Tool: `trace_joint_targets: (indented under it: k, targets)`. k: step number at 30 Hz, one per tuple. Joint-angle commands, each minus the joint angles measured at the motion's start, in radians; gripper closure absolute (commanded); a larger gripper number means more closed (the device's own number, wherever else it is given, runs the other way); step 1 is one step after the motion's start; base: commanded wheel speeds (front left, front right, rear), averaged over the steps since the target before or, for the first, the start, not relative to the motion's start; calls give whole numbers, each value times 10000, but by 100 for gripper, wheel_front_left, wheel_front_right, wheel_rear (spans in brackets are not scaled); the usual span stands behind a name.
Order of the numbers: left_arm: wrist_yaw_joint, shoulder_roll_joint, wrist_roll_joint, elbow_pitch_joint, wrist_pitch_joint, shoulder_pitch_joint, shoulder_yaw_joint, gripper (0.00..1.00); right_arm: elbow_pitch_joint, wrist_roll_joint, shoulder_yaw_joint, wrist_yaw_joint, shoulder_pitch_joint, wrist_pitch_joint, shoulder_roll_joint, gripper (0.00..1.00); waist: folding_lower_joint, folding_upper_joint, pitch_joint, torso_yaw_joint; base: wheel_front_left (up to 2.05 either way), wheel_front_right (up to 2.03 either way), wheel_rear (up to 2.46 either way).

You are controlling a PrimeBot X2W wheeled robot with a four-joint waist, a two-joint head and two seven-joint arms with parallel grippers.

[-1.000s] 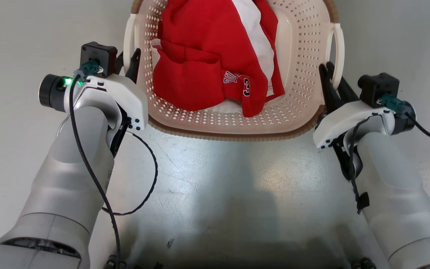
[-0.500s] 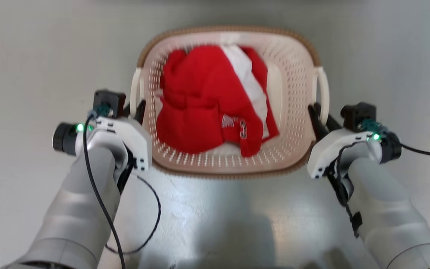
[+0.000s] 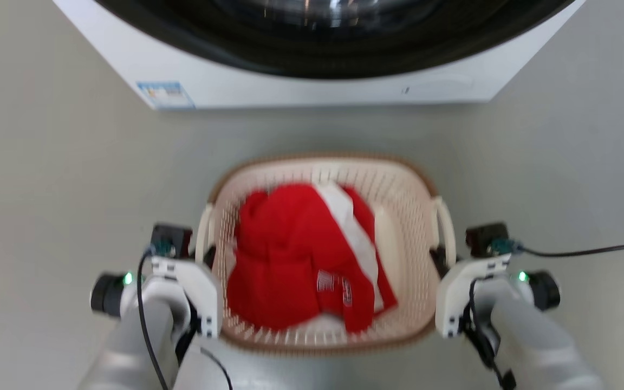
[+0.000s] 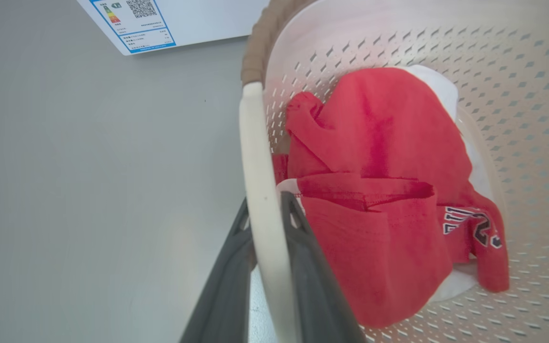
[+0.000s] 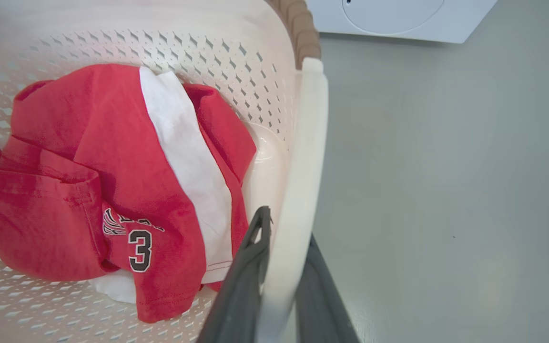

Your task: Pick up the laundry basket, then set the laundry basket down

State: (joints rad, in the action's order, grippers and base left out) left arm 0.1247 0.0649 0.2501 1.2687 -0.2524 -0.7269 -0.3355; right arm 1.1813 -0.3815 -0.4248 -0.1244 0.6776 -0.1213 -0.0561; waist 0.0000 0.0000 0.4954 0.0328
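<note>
The laundry basket [image 3: 398,181], cream perforated plastic with a brown rim, sits between my two arms in the head view and holds a red and white garment [image 3: 290,249]. My left gripper [image 3: 209,255] is shut on the basket's left loop handle [image 4: 255,143], one dark finger on each side of it [image 4: 265,205]. On the other side, my right gripper [image 3: 438,259] is shut on the right loop handle [image 5: 309,143], which runs between its fingers [image 5: 288,227]. The frames do not tell me whether the basket touches the floor.
A white washer [image 3: 312,89] with a dark round door stands just beyond the basket, with an energy label [image 3: 164,95] at its lower left corner. Bare grey floor [image 3: 46,189] lies on both sides. A black cable [image 3: 588,252] trails right from my right wrist.
The head camera has moved: the whole picture slid down and the washer came into view. The basket now looks smaller and lower. Both grippers stay shut on its handles.
</note>
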Motion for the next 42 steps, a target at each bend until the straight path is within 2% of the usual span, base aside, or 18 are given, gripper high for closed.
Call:
trace_joint_targets:
  k: [1,11,20,42]
  targets:
    - [59,380,74,-29,-9,314,76,100,18,-140,-375,-63,-500,183,59,100,0,0,-823,-177,0,0,0]
    - [59,480,1116,-83,1073,1628,-1138,100,67,-1533,-1592,-63,-1313,1576,59,100,0,0,-3089,-637,0,0,0]
    - [59,508,1880,-465,1739,2407,-2190,100,209,-2118,-2171,-63,-1744,1970,59,100,0,0,-4680,-584,0,0,0]
    - [59,780,3200,-613,2143,2361,-3289,100,443,-2856,-2859,-63,-1597,2256,59,100,0,0,-5536,-525,0,0,0]
